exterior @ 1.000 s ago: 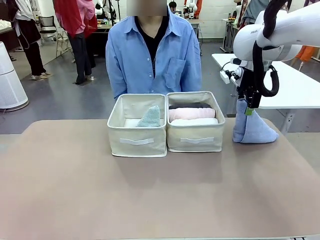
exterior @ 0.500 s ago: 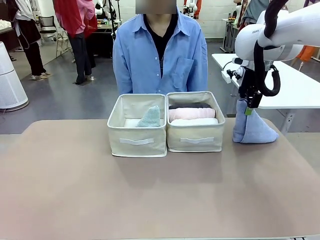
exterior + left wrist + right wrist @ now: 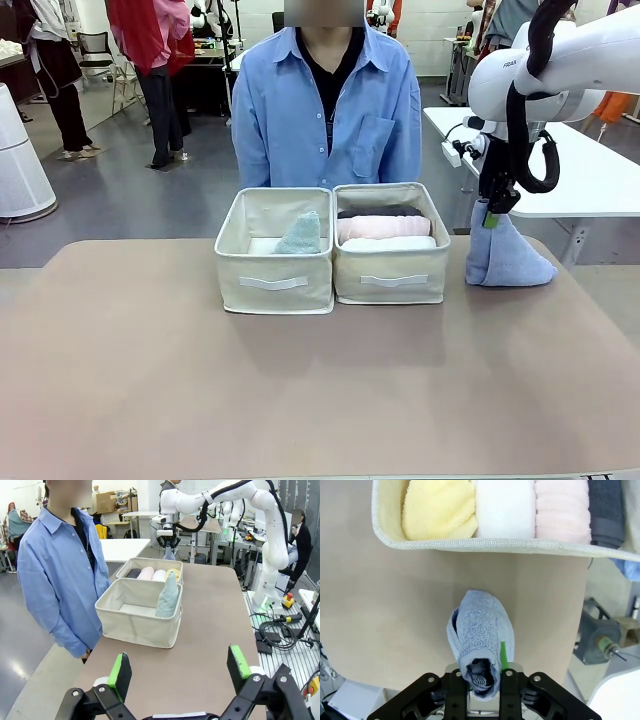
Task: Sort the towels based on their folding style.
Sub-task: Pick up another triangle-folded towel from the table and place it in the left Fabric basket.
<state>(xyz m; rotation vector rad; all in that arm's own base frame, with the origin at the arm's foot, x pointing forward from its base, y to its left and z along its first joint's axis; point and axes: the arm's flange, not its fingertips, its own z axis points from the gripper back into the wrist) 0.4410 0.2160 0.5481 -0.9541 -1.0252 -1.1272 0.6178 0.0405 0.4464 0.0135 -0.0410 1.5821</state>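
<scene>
**Left gripper** [image 3: 179, 672]: the jaws stand wide apart with nothing between the green pads. It hangs over the bare table [image 3: 300, 400] (robot's side).

**Left box** [image 3: 274, 285]: holds the mint cone [image 3: 300, 235] in its 3 o'clock half. The cone is upright, with its long axis vertical and its tip toward 12 o'clock.

**Right box** [image 3: 391, 280]: stands just beside the left box at its 3 o'clock. It holds four rolls lying flat side by side, long axes running 9 to 3 in the front view. Near to far:
1. yellow roll [image 3: 437, 510]
2. white roll [image 3: 388, 243]
3. pink roll [image 3: 383, 227]
4. dark grey roll [image 3: 380, 211]

Each box front carries a plain white strip.

**Periwinkle cone** [image 3: 505, 258]: stands on the table at 3 o'clock of the right box, apart from it. Its long axis is vertical, with the broad base down and the tip at 12 o'clock.

**Right gripper** [image 3: 492, 214]: points straight down, with its jaws clamped on the cone's tip.

**Right arm** [image 3: 570, 60]: small dark print on the white shell, too small to read.

**Person** [image 3: 325, 110]: wears a blue shirt and stands at the far edge, at 12 o'clock of the boxes.
</scene>
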